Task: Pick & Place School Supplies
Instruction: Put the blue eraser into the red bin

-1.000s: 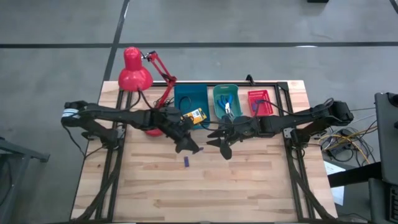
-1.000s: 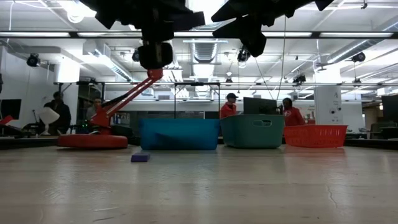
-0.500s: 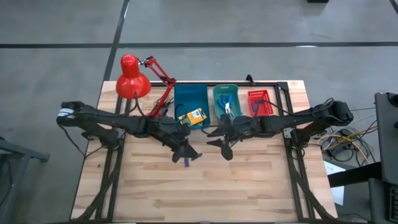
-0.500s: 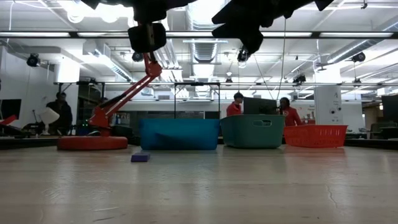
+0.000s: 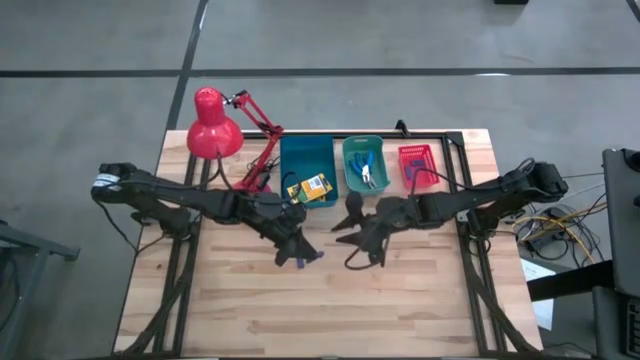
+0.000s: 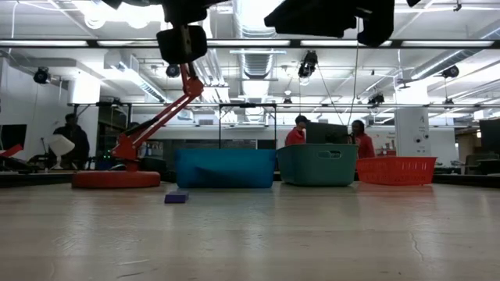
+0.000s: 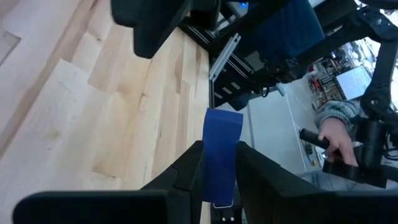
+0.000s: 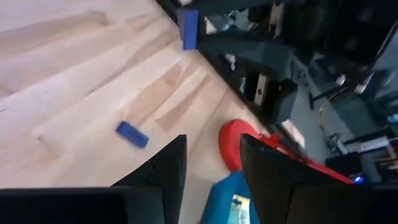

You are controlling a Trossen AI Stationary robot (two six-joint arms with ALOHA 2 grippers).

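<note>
One eraser (image 7: pixel 221 155) sits pinched in the left gripper (image 5: pixel 292 256); the bins (image 5: pixel 300 158) lie up-frame from it. The right gripper (image 5: pixel 352 245) gapes empty.

Bright even overhead light, glaring ceiling strip lights in low view, soft shadows, wrist views blurred

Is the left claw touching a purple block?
Touching. In the left wrist view, the left claw has both fingers pressed against the sides of a purple block.
</note>
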